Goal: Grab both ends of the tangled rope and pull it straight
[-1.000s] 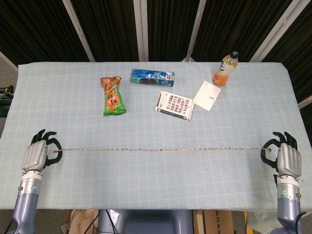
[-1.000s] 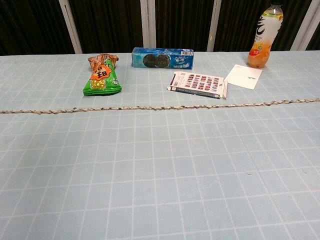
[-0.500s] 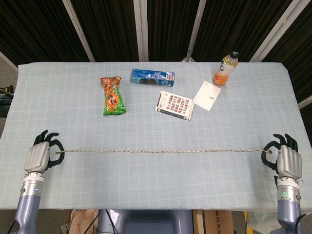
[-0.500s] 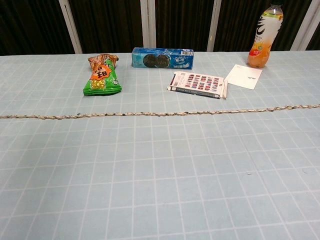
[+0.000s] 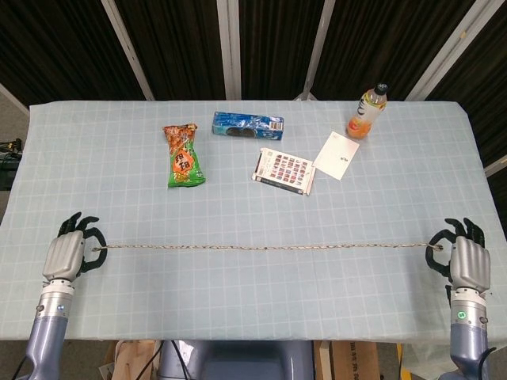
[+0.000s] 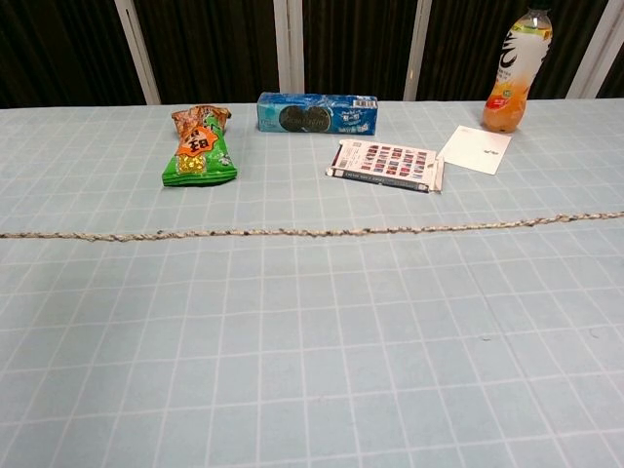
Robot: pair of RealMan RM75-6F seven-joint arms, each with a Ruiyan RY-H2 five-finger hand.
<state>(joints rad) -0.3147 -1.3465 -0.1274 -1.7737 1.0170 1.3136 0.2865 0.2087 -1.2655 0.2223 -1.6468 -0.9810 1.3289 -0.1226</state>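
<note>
A thin braided rope (image 5: 261,246) is held stretched in a nearly straight line in the air above the near part of the table; in the chest view the rope (image 6: 312,232) runs from edge to edge. At the table's left edge my left hand (image 5: 66,253) pinches one rope end with its fingers curled around it. My right hand (image 5: 464,258) holds the other end at the right edge in the same way. Neither hand shows in the chest view.
Behind the rope lie a green snack bag (image 5: 183,155), a blue biscuit box (image 5: 247,125), a printed booklet (image 5: 285,171) with a white card (image 5: 337,155), and an orange drink bottle (image 5: 367,112). The tablecloth (image 5: 253,301) is pale blue with a grid.
Both hands have drawn the taut rope a little toward the table's near edge; it stays straight and gripped at both ends.
</note>
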